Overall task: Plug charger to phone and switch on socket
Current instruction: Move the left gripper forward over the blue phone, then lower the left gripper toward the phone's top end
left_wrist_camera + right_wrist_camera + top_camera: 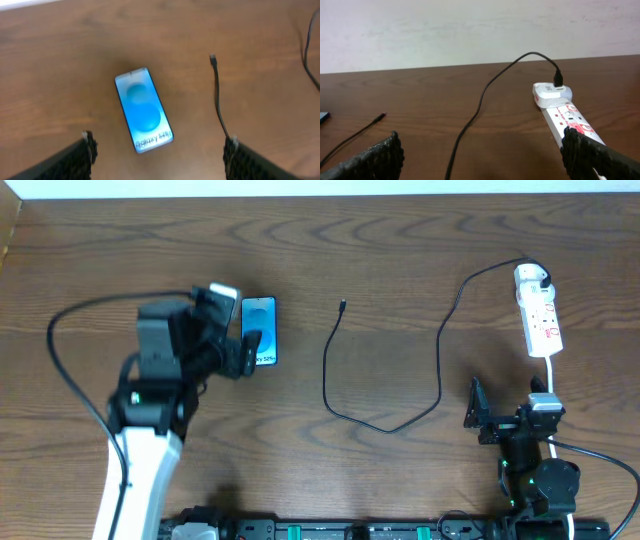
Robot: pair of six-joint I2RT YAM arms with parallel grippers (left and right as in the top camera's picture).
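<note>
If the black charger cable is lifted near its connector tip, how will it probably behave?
Probably floppy: the charger lies in loose curves on the table, so it would likely sag and trail. Likely light, being thin. Its far end sits in the white plug at the socket, so a long pull may tug there.

— What else is there?
— A dark wood-grain surface [400, 250], with a pale wall [445, 30] behind it.
— And along the near edge?
— A black rail [330, 531], perhaps with green lights; it's too small to tell.
</note>
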